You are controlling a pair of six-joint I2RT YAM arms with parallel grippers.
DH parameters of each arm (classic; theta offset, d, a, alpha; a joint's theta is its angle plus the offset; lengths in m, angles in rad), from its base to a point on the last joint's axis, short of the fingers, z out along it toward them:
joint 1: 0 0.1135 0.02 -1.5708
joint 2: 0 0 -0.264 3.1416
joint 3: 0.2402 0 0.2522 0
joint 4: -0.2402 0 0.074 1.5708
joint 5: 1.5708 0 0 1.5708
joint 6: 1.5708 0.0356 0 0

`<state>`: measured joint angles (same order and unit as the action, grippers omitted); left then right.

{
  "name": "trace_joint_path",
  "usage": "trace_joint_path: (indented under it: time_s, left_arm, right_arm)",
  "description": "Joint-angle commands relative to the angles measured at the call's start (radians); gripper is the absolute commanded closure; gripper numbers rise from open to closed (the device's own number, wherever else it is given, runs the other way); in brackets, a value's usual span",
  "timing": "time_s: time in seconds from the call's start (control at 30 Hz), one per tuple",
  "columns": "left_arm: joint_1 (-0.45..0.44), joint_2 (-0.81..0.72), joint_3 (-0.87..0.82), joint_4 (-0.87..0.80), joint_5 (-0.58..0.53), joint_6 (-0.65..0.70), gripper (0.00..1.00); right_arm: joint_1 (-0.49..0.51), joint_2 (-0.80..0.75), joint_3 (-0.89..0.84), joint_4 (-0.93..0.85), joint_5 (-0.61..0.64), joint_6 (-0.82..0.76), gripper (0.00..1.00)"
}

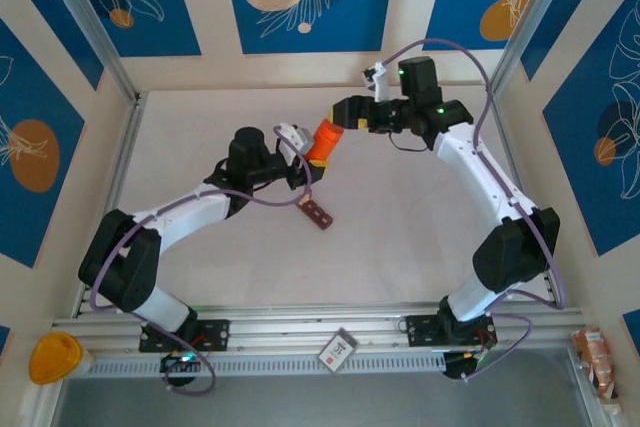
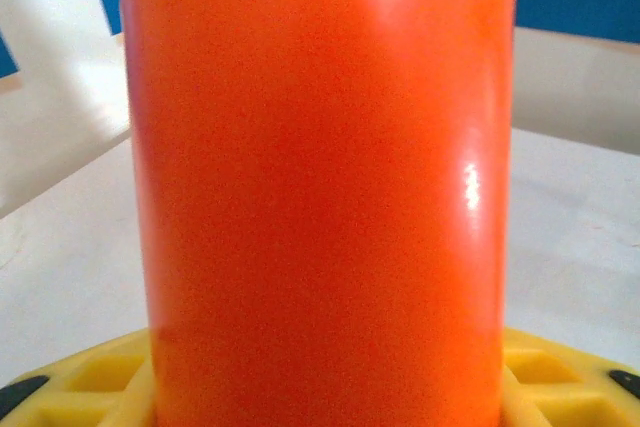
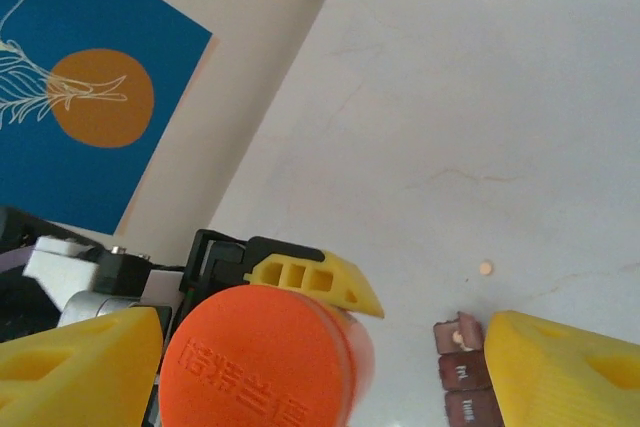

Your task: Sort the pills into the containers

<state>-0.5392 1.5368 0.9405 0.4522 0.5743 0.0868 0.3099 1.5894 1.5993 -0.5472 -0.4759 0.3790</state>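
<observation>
Left jaws clenched on orange bottle [image 1: 322, 140] | right jaws released astride cap [image 3: 258, 357] | risk: off-centre closing could twist bottle, spilling contents beside containers [image 1: 317, 213]

**A:** How is the light?

**B:** Bright, soft and even, coming from above. Under the arms, only faint shadows fall on the pale table [image 1: 400, 227].

**A:** Any glare?

**B:** One small white highlight on the orange bottle [image 2: 320, 187], right of centre. The bottle sits so close in front of the left gripper [image 1: 308, 155] that its surface looks grainy and soft.

**A:** And around the right gripper [image 3: 322, 327]?

**B:** Its yellow fingers [image 3: 570, 367] are blurred. The table beyond them is sharper and slightly washed out.
</observation>
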Motion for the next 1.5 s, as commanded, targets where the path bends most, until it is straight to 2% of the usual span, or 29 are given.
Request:
trace_joint_path:
  time_s: [0.0, 0.1, 0.2, 0.67, 0.8, 1.0, 1.07, 1.27, 1.47]
  left_arm:
    - [0.026, 0.009, 0.046, 0.064, 0.19, -0.075, 1.0]
    - [0.035, 0.02, 0.067, 0.04, 0.275, -0.101, 1.0]
    - [0.039, 0.025, 0.078, 0.009, 0.313, -0.104, 1.0]
    - [0.043, 0.021, 0.081, -0.01, 0.332, -0.105, 1.0]
    - [0.042, 0.025, 0.084, -0.009, 0.332, -0.105, 1.0]
    - [0.043, 0.027, 0.094, -0.014, 0.329, -0.105, 1.0]
    - [0.043, 0.029, 0.099, -0.016, 0.329, -0.105, 1.0]
    - [0.044, 0.022, 0.101, -0.011, 0.292, -0.097, 1.0]
    - [0.041, -0.021, 0.04, 0.084, 0.126, -0.078, 1.0]
  right_arm:
    - [-0.022, -0.032, 0.054, -0.084, -0.086, -0.221, 0.16]
    - [-0.025, -0.013, 0.103, -0.163, -0.114, -0.346, 0.16]
    - [-0.018, 0.02, 0.166, -0.24, -0.147, -0.403, 0.16]
    - [0.044, 0.077, 0.208, -0.321, -0.099, -0.46, 0.19]
    - [0.047, 0.078, 0.194, -0.325, -0.113, -0.463, 0.27]
    - [0.057, 0.08, 0.169, -0.325, -0.13, -0.462, 0.47]
    - [0.061, 0.076, 0.151, -0.314, -0.132, -0.452, 0.52]
    - [0.066, 0.058, 0.078, -0.234, -0.13, -0.352, 0.57]
    - [0.112, 0.048, -0.003, -0.137, -0.002, -0.137, 0.58]
